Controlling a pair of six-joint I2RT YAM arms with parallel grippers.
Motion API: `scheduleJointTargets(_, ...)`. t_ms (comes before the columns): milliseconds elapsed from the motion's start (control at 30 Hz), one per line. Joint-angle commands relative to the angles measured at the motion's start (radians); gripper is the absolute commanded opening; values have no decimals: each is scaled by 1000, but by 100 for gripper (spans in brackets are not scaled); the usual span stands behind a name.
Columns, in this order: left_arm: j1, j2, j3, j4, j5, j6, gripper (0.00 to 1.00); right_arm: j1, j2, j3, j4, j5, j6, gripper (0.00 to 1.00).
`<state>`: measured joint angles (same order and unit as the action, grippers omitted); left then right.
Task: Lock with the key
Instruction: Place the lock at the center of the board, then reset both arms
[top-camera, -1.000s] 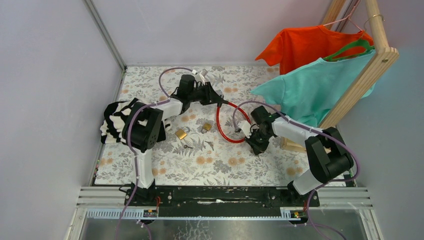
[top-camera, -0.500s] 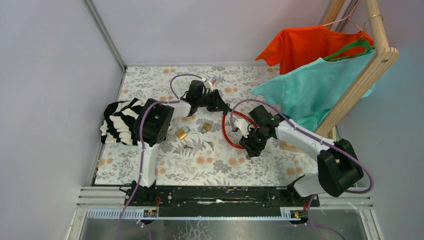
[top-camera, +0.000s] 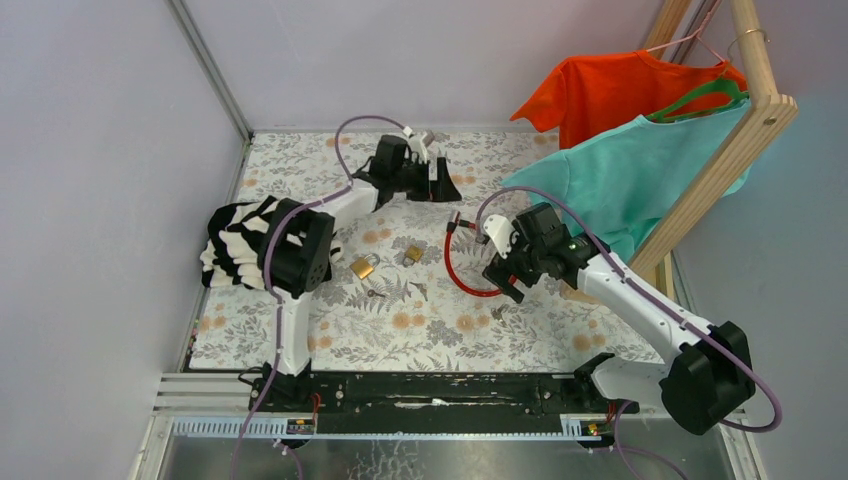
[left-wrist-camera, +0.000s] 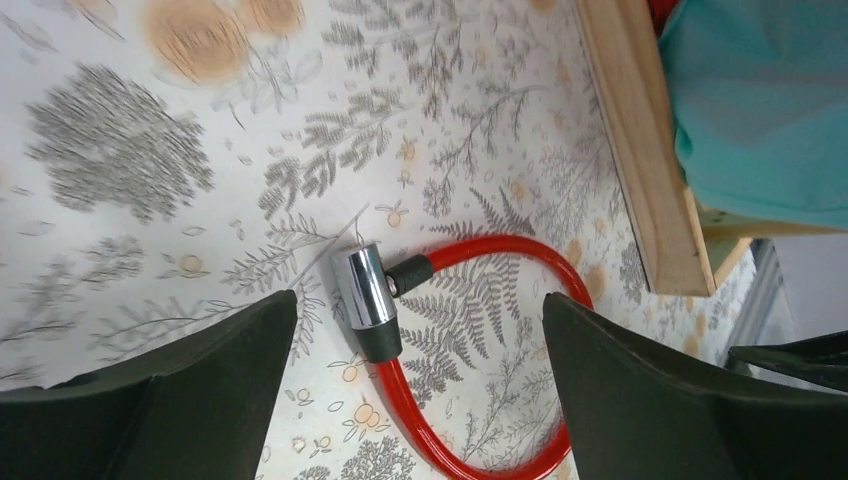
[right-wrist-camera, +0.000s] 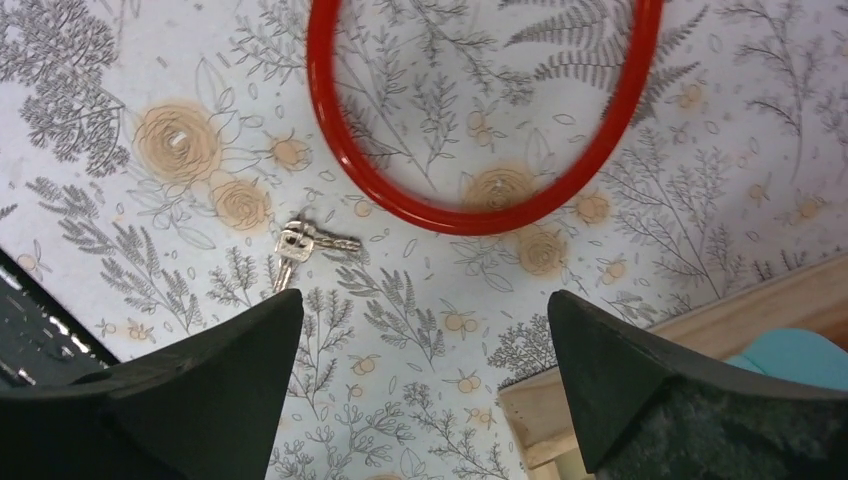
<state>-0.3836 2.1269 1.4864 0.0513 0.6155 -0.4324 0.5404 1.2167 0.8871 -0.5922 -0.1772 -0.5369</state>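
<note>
Red cable lock (right-wrist-camera: 480, 222) lies on the table (top-camera: 420, 330), left gripper (left-wrist-camera: 415, 305) and right gripper (right-wrist-camera: 425, 300) both wide open and empty, so next up is probably pinching the keys (right-wrist-camera: 295, 245) beside its loop.

no readable text, label, brand, number or sign shows in any view

red cable lock (left-wrist-camera: 364, 290): looped, lying flat | keys (right-wrist-camera: 298, 243): just outside loop, apparently loose
</note>
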Motion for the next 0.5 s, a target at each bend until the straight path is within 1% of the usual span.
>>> scheduleJointTargets(0,19,-140,65,-115,-133,171,100,-21,-30,57,48,73,46,99)
scheduleJointTargets(133,41,-246,39,-154,-275,261,100,-22,-48,87,87,77,82,99)
scheduleJointTargets(200,58,-310,6,-152,-341,309,100,-25,-61,89,133,90,113,99)
scheduleJointTargets(267,79,-388,-57,-114,-400,370,100,-24,-72,83,185,124,150,99)
scheduleJointTargets(333,103,-495,-156,-27,-458,404,100,-28,-70,79,238,176,188,99)
scheduleJointTargets(400,112,-594,-241,39,-575,408,100,-38,-59,76,281,199,206,99)
scheduleJointTargets(467,113,-678,-304,53,-679,442,100,-52,-46,78,323,195,232,99)
